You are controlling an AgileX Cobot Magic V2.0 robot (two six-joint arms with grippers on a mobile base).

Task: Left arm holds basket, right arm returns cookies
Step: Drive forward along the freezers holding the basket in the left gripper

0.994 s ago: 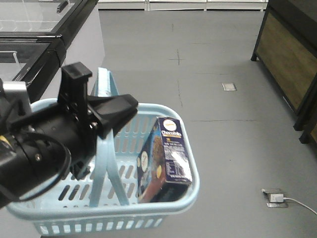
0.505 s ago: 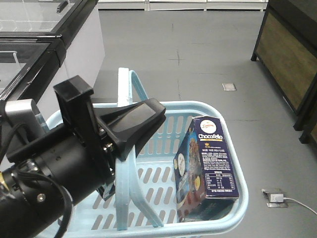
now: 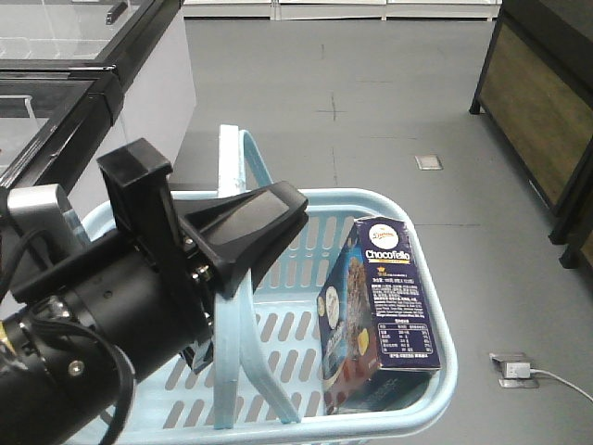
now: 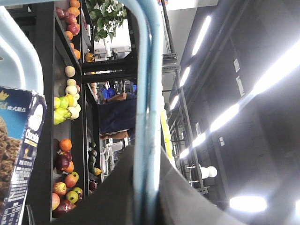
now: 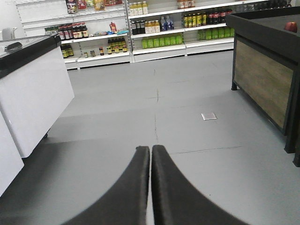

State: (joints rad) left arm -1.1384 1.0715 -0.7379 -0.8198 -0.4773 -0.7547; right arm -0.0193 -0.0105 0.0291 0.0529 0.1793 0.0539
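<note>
Far left of the front view: left arm (image 3: 93,324), thick and black, stretched forward above the basket (image 3: 343,194). At its tip, left hand (image 4: 146,164), pinching a raised handle (image 3: 232,171). From the wrist camera, that pale blue strip rising straight up between the two dark fingers (image 4: 112,197), gripped on both sides.

Middle of the basket: bare slotted bottom, nothing else showing where the arm does not hide it.

Right side of the basket: cookies (image 3: 384,306), standing on end toward the near-right corner, long axis close to upright and tipped slightly, top rising above the near rim, nutrition table facing the camera. Lies to the right of the left hand, apart from it and clear of the handle.

Further right, outside the front view altogether: right hand (image 5: 150,150), fingers (image 5: 133,187) pressed together with nothing between them, aimed at grey floor (image 5: 187,117) and distant shelves (image 5: 154,33). No basket or box in that wrist view, so cannot tell exactly how far off or in which direction.

Judged from the layout: box on the right arm's own side, nearer to it than to the left. Calls for spreading that hand first, then coming down from above across the box's narrower faces. Not yet begun.
</note>
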